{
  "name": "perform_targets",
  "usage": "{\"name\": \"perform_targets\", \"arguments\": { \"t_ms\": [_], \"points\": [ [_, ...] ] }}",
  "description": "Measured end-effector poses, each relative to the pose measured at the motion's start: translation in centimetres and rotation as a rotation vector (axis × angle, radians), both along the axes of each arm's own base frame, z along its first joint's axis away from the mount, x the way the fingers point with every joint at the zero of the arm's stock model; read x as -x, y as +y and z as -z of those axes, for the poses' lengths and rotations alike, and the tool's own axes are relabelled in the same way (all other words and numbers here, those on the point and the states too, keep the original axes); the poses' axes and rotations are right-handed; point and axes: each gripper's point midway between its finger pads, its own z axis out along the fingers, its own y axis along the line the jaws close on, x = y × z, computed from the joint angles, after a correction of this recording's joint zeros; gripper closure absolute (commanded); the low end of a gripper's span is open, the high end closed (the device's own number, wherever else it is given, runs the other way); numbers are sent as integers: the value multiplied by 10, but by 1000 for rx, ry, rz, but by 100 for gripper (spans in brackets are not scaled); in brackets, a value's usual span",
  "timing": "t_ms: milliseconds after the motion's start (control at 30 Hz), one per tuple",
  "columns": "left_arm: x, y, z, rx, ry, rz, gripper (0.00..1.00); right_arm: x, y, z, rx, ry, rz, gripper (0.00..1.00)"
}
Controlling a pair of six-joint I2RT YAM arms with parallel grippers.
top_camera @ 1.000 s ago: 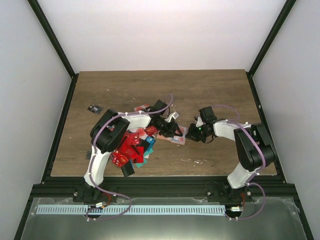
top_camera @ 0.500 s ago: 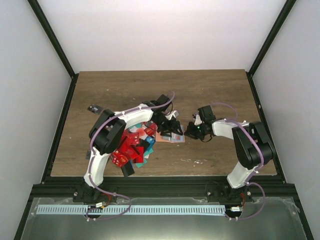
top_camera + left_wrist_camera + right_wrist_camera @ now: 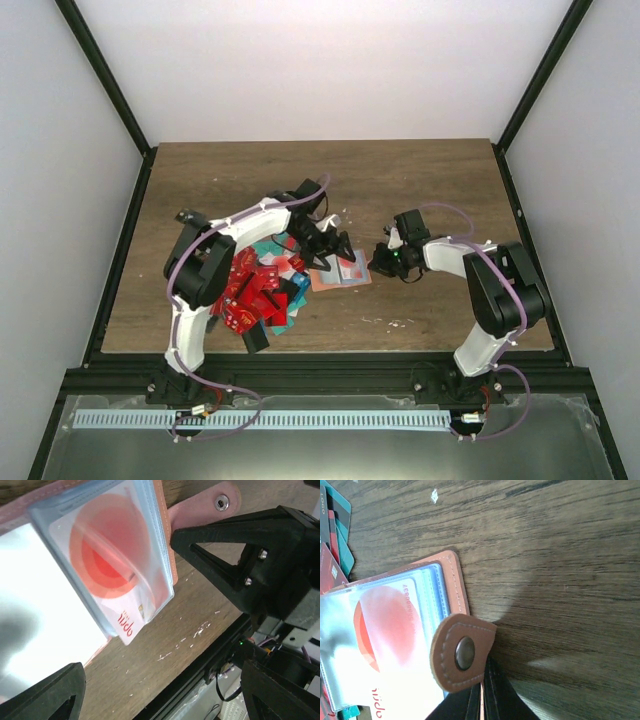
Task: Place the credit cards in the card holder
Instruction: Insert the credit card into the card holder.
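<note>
The left fingers [image 3: 50, 695] stand wide apart just over the holder [image 3: 457, 582], gripping nothing. The right fingers [image 3: 495, 707] are pressed together on the holder's tab [image 3: 462, 652], steadying it on the surface [image 3: 560, 555]. A white card [image 3: 115, 560] sits in the holder's clear sleeve, one corner poking out. This insertion looks nearly done; next comes nudging it home, then fetching another from the pile [image 3: 255, 290] left of the holder.

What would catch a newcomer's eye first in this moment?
The open card holder at the centre of the table, a white card with a red spot sitting partly in its clear sleeve. The left gripper hangs open just above it, while the right gripper pinches the holder's snap tab. Left of them lies a heap of mostly red credit cards.
</note>
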Motion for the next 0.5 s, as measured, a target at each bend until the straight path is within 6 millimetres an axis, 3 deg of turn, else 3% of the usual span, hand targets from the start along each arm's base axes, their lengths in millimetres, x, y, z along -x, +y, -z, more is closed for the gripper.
{"name": "perform_targets", "arguments": {
  "t_ms": [267,400,500],
  "points": [
    [-7,8,-9,7,-45,6,70,0,-1,-1,6,1,-1,95],
    [-14,6,-9,14,-91,10,83,3,-2,-2,16,13,-3,94],
    [-18,5,-5,8,-114,15,86,6,-4,-3,28,16,-9,93]
  ]
}}
